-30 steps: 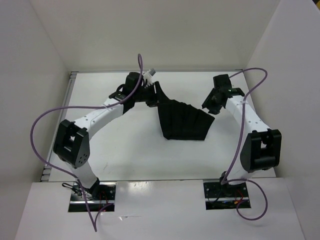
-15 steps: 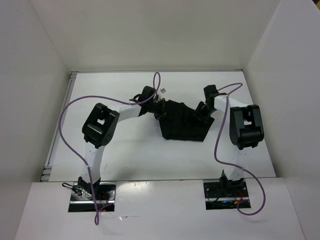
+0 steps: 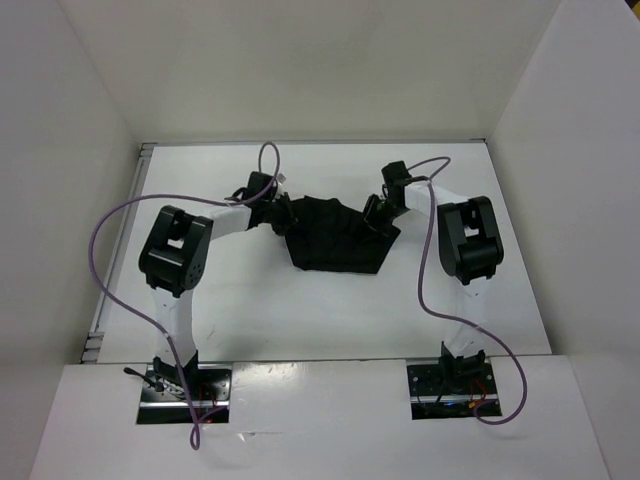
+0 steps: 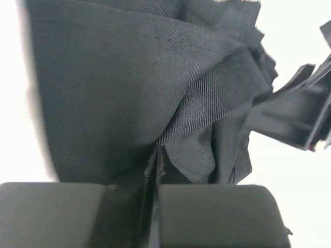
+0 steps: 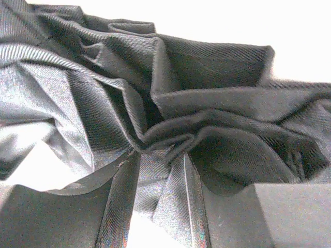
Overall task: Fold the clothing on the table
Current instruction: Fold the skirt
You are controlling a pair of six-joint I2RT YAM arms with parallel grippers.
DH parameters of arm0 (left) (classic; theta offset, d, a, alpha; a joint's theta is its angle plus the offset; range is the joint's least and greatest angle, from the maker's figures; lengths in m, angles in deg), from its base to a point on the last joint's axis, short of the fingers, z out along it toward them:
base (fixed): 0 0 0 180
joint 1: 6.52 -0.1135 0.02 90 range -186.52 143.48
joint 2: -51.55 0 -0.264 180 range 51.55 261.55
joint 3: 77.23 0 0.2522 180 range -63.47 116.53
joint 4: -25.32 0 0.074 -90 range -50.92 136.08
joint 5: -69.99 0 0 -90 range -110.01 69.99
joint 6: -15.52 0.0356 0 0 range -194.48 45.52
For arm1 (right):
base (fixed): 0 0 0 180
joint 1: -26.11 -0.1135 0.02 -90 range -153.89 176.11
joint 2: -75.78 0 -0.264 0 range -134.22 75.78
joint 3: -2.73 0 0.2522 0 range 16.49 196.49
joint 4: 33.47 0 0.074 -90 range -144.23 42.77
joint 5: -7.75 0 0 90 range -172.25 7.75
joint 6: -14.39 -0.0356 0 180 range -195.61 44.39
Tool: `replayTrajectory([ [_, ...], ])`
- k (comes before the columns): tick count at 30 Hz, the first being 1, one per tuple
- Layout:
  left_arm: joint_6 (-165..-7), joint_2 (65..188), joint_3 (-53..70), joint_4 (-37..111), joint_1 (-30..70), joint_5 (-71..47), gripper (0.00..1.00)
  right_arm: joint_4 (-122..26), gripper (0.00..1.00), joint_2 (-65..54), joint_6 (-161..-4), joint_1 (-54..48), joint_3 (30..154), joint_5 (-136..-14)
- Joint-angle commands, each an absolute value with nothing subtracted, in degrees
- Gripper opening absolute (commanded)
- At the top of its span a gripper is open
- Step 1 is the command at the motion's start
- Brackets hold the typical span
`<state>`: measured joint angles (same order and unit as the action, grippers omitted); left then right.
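Left fingers (image 4: 217,217) closed — ribbed clothing (image 3: 335,238) bunched.

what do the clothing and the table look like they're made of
Clothing: woven cloth, black with a faint sheen; fine diagonal ribs show and it bunches into soft folds, perhaps a synthetic twill. Table: hard, smooth, white, slightly glossy, perhaps laminate or painted board; the near edge reflects light.

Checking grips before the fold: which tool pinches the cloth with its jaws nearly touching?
The left tool: its jaws nearly meet on a thin fold of the clothing; the right tool gapes wider around a thick bunch.
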<state>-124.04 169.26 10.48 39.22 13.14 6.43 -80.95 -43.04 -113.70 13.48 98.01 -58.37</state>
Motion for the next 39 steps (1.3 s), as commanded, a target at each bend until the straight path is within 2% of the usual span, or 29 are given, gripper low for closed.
replayTrajectory([
  [1,-122.38,163.01,9.83,40.57,11.06,1.61,0.13,-80.19,0.45,-47.34,-112.88,12.4,100.94,-59.57],
  [2,-122.38,161.69,9.31,40.57,10.28,1.61,0.41,-80.98,0.45,-47.35,-112.18,11.87,102.43,-59.57],
  [5,-121.24,155.19,9.3,39.44,10.27,4.06,0.87,-80.11,0.45,-43.24,-111.65,11.87,102.54,-60.1],
  [6,-120.71,151.34,8.69,38.56,10.27,5.47,0.93,-79.32,0.45,-40.87,-111.12,11.87,101.93,-60.1],
  [7,-119.84,149.22,7.99,37.25,10.27,7.13,0.95,-78.62,0.47,-38.32,-111.12,11.87,100.7,-60.62],
  [8,-119.83,144.67,7.2,35.49,11.32,8.28,0.98,-78.0,0.54,-32.9,-109.81,11.87,100.08,-60.63],
  [9,-118.96,140.36,5.1,35.47,12.11,8.29,1.0,-78.0,0.65,-27.89,-109.28,11.87,98.68,-61.41],
  [14,-121.49,126.47,-7.73,38.1,12.73,4.96,1.0,-78.0,0.76,-14.76,-109.27,13.63,89.56,-62.72],
  [16,-122.64,121.88,-15.52,39.16,13.25,2.5,1.0,-78.61,0.77,-8.87,-109.79,14.15,84.81,-63.43],
  [21,-123.96,104.04,-26.02,43.73,13.26,-3.83,1.0,-79.23,0.77,3.08,-112.43,16.44,74.16,-63.97],
  [23,-124.49,99.48,-27.78,44.52,12.74,-4.98,1.0,-79.23,0.83,8.53,-113.22,17.14,69.42,-65.81],
  [27,-126.77,97.61,-31.47,44.53,11.41,-3.22,1.0,-78.7,0.85,14.87,-114.46,18.37,65.18,-65.2],
  [32,-131.95,95.59,-37.1,41.54,11.41,-0.85,1.0,-78.7,0.85,16.02,-114.46,18.37,63.08,-61.59],
  [39,-136.79,87.42,-41.68,38.2,11.41,-3.39,1.0,-75.97,0.89,22.52,-114.99,16.8,62.54,-60.88],
])
